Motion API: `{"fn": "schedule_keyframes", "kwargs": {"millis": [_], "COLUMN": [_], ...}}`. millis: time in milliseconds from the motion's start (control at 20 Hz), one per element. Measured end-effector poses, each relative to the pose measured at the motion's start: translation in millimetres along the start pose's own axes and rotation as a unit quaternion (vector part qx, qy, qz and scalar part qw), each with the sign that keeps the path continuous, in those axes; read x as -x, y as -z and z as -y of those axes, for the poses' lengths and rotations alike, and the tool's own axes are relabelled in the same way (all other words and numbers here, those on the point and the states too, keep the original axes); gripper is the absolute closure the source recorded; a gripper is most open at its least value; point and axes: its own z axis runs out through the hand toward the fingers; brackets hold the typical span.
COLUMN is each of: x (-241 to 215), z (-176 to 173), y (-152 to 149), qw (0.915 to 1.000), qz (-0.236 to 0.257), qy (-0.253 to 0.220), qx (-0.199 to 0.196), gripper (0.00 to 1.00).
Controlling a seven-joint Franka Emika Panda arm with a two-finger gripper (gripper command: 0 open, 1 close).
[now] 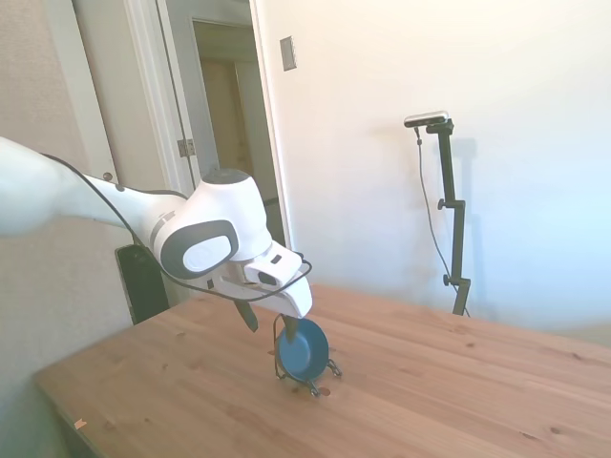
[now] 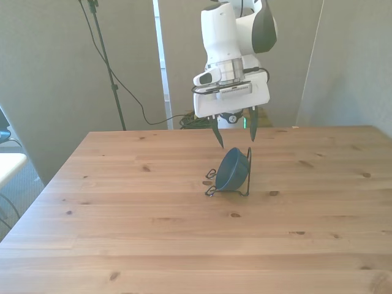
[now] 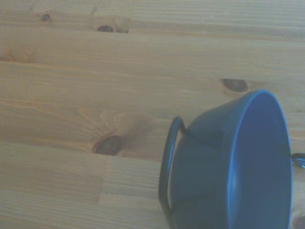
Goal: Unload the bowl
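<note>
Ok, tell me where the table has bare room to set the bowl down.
Nearly all of the table is bare: the wide near half, and both sides of the wire rack. Crowded only mid-table, where the bowl stands on edge in the rack under the open gripper.

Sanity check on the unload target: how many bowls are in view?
1. The dark blue bowl stands on edge in the thin black wire rack near the middle of the wooden table, just below the open gripper. No others visible.
</note>
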Motion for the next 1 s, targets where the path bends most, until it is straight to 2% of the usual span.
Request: {"fn": "schedule_keyframes", "kwargs": {"millis": [500, 750, 1000], "x": [-21, -20, -21], "z": [-9, -7, -4], "y": [-20, -23, -30], "qw": [0.998, 0.9961, 0.9952], "qz": [0.034, 0.037, 0.042], "qy": [0.036, 0.067, 0.077], "qx": [-0.039, -0.045, -0.044], "gripper": [0.0, 0.0, 0.0]}}
